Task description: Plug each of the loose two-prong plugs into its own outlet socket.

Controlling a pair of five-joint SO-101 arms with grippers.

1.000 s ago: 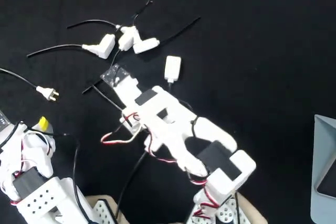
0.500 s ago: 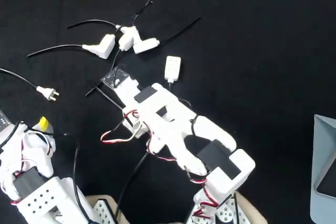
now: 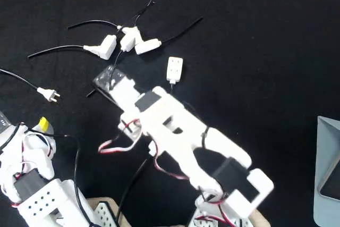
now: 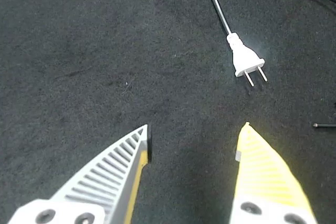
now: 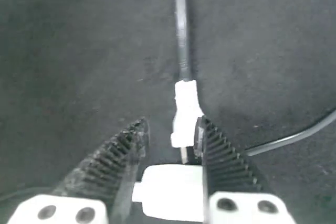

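Left claw (image 4: 195, 127) hangs partly open over the desk (image 4: 79, 51). A loose two-prong plug (image 4: 245, 62) lies just ahead of it, far left of the white outlet socket (image 3: 174, 70). Right claw (image 5: 171, 122) has slid further left of that socket. Its jaws are parted around a second plug (image 5: 185, 114), so I'd say that grab isn't finished yet.

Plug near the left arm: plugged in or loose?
Loose. The two-prong plug lies on the black mat, both prongs bare, no socket touching it, ahead of the open left gripper.
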